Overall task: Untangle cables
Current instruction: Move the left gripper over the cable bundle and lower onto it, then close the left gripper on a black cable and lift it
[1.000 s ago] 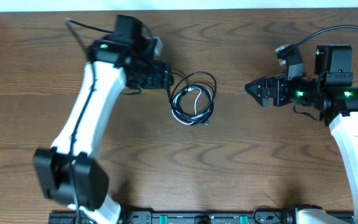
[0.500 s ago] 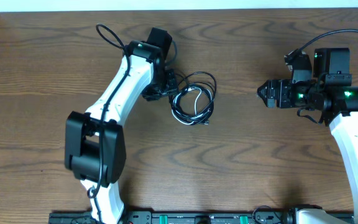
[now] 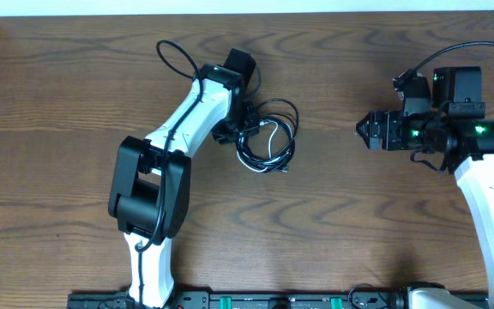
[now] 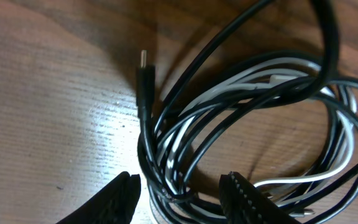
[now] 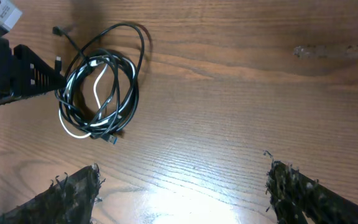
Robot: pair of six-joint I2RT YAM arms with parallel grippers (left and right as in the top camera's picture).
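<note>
the cables [image 3: 268,137] lie in one loose coil on the tabletop [image 3: 58,129], about mid-width and in its upper half in the overhead view. up close on the left wrist view it's a real knot: the black cables [image 4: 229,124] loop over and under each other, and the white cable [image 4: 347,146] threads through the middle of them. one black plug [image 4: 143,68] pokes out of the coil's edge, its metal tip lying bare on the wood. now the left jaws: they're right on the coil's left edge, parted to a middling gap. the two dark fingertips [image 4: 122,196] sit either side of a bunch of black and white strands, not pinched down on them. the left arm [image 3: 187,120] reaches up and across from the near edge to get there. over on the other side, the right jaws hang well apart from the coil, off to its right and pointed toward it. on the right wrist view they're spread wide with nothing between them but bare wood, and the coil [image 5: 101,81] lies far off in the top left corner. the right arm [image 3: 478,172] comes up along the right edge.
</note>
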